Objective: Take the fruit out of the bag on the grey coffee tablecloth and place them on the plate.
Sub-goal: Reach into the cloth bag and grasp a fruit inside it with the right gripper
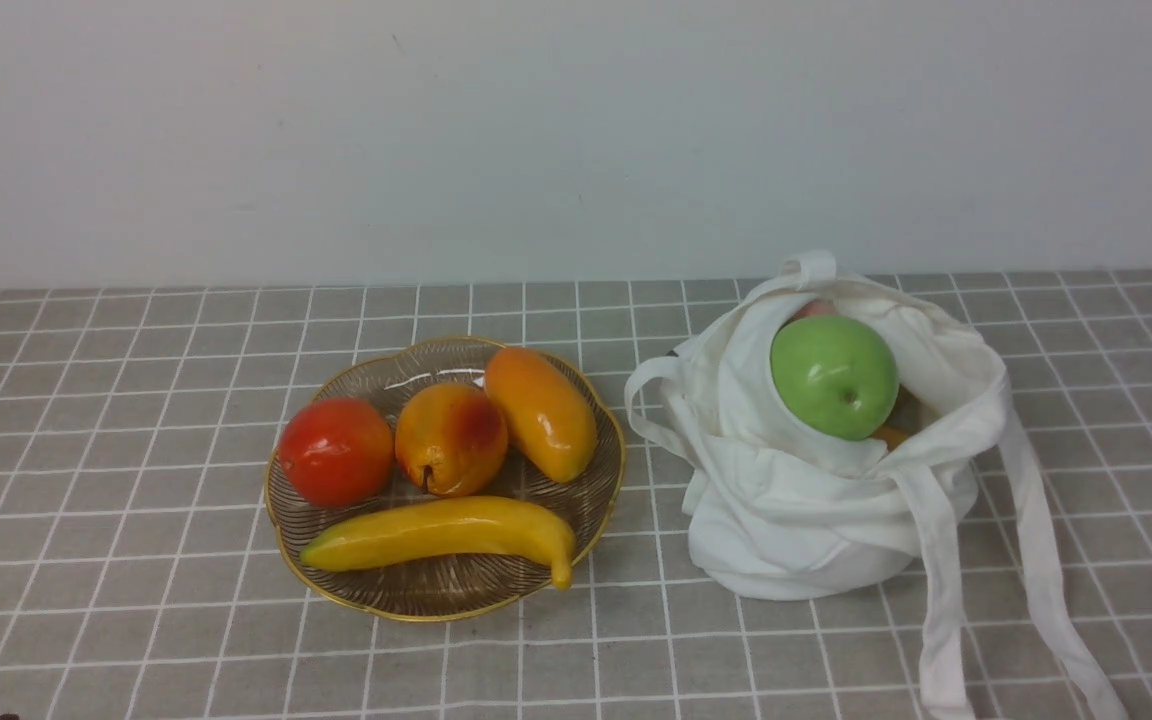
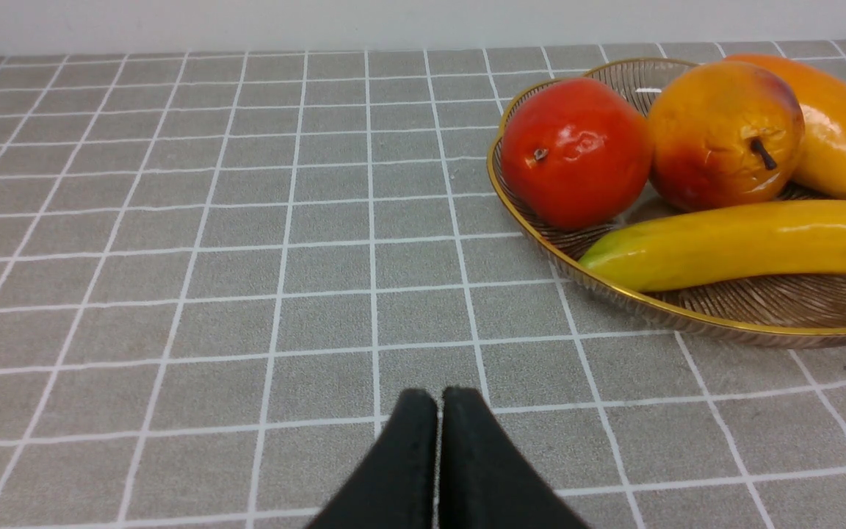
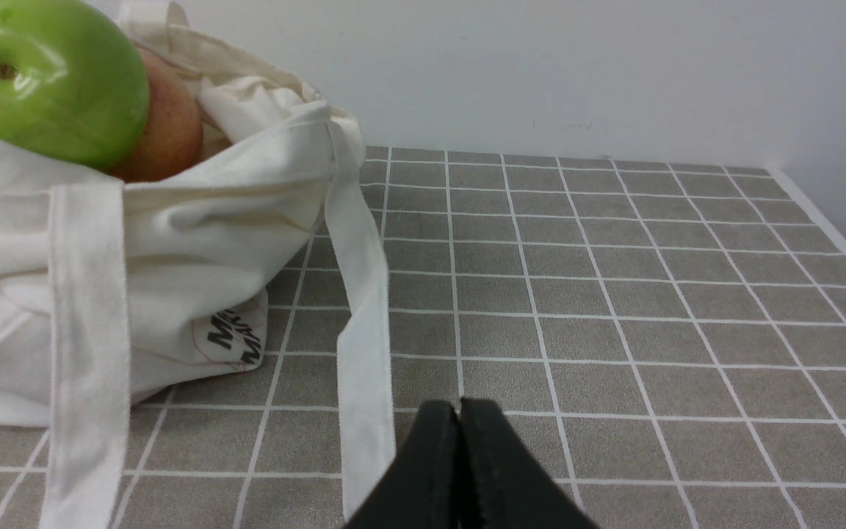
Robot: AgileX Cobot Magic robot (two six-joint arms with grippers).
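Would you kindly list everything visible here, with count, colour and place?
plate: one, brownish glass, gold rim, left of the bag
round fruit: one, red, plate's left side
pear: one, orange-yellow, plate's middle
mango: one, orange, plate's far right
banana: one, yellow, plate's near side
bag: one, white, right side of cloth
green apple: one, green, atop the bag's mouth
pink apple: one, pinkish red, behind the green apple
orange piece: one, orange, barely showing under the green apple
tablecloth: one, grey with white grid, under everything
wall: one, white, behind
left tool: one, black, shut, near the plate
right tool: one, black, shut, beside the bag's strap
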